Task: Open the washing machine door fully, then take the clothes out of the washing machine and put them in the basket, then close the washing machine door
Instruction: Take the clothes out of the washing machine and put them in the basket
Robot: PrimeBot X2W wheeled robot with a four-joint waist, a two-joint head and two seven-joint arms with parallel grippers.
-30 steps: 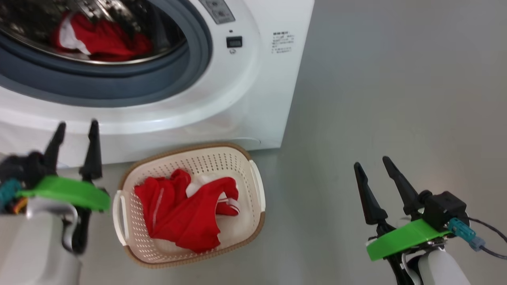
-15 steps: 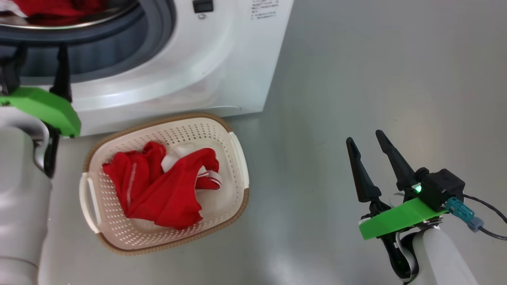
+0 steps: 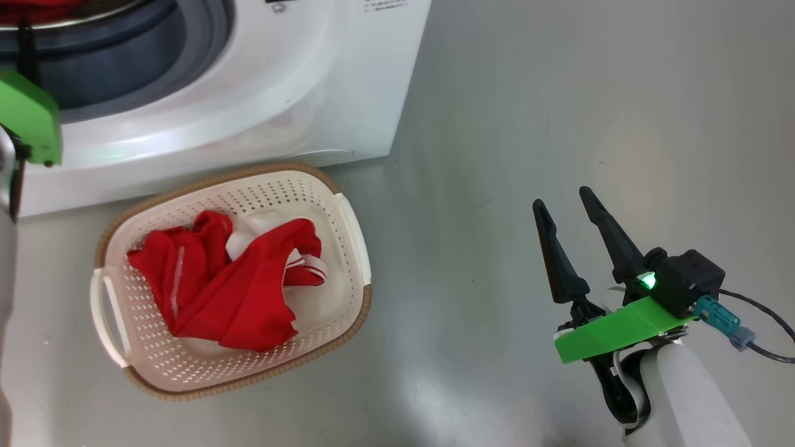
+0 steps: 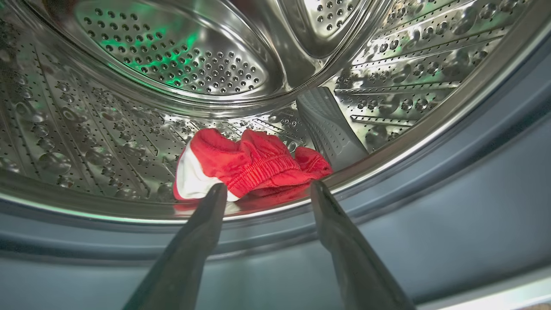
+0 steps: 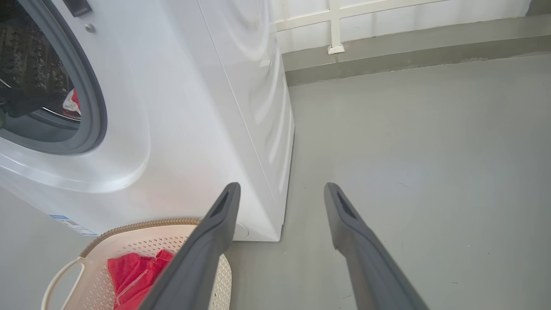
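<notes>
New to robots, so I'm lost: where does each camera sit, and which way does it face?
Head view: on the head, looking down at the basket and washing machine; the right gripper shows lower right.
Left wrist view: on the left wrist, looking into the drum at a red garment; the left gripper, open, below.
Right wrist view: on the right wrist, facing the machine's corner and floor past its own fingers.
Shared: head and right wrist views both show the basket of red clothes.

Grey floor (image 3: 559, 112), white washing machine (image 3: 348, 81) standing on it, basket (image 3: 267, 194) just beside
</notes>
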